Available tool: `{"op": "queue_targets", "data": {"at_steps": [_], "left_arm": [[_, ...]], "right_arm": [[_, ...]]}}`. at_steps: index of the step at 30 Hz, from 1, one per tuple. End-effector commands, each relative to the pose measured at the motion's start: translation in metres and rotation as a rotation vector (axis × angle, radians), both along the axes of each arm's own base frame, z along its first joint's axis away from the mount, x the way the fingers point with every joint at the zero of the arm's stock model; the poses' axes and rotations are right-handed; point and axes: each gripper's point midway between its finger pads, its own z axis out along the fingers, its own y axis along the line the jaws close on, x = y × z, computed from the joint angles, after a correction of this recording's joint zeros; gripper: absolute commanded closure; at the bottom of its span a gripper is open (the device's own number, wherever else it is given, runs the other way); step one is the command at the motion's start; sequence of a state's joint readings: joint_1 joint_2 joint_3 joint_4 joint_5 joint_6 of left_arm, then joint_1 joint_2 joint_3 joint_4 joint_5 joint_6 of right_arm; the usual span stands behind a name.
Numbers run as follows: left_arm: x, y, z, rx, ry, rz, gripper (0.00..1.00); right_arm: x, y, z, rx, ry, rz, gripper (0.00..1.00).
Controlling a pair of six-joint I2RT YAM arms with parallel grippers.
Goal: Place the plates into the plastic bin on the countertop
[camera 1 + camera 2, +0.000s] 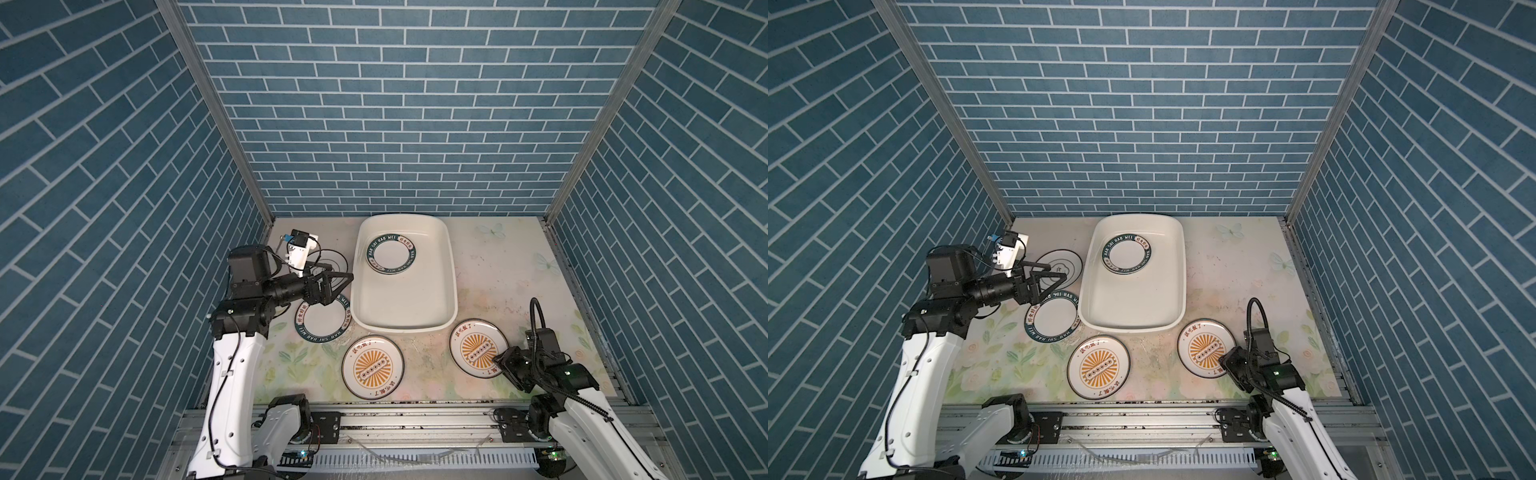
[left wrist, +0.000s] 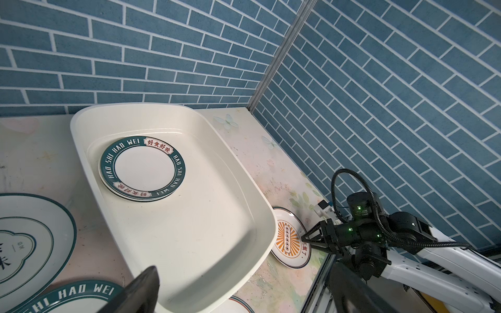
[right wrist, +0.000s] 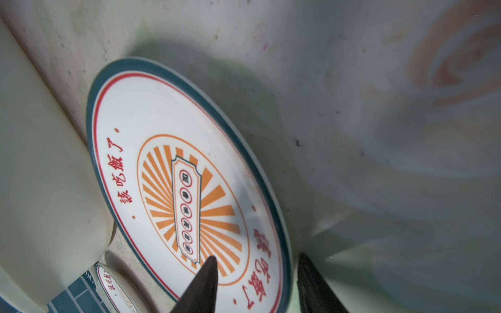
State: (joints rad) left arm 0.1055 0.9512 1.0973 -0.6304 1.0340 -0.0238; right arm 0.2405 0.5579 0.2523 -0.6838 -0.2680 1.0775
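The plastic bin holds a green-rimmed plate with another plate's edge showing under it. On the countertop lie a black-ringed plate, a green-rimmed plate and two orange sunburst plates. My left gripper hovers open and empty by the bin's left wall. My right gripper is open and straddles the near rim of the right sunburst plate. One finger is over the plate and one outside it.
Blue brick-pattern walls close in the back and both sides. A metal rail runs along the front edge. The bin's near wall stands close to both sunburst plates. A black cable loop rises over the right wrist.
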Motion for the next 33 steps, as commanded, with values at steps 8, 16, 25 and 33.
{"op": "queue_targets", "data": {"at_steps": [8,16,25,33], "left_arm": [[-0.004,-0.001,0.012,-0.005,-0.032,-0.005,0.00],[-0.004,-0.001,0.013,-0.006,-0.036,-0.002,0.01],[-0.004,-0.001,0.013,-0.009,-0.036,-0.003,0.00],[-0.004,-0.001,0.013,-0.011,-0.035,-0.004,0.00]], "right_arm": [[-0.013,-0.009,-0.023,-0.020,0.070,-0.057,0.56],[-0.012,-0.009,-0.025,-0.001,0.051,-0.076,0.59],[-0.008,-0.007,-0.028,0.024,0.034,-0.095,0.61],[-0.005,-0.008,-0.032,0.035,0.019,-0.121,0.65]]}}
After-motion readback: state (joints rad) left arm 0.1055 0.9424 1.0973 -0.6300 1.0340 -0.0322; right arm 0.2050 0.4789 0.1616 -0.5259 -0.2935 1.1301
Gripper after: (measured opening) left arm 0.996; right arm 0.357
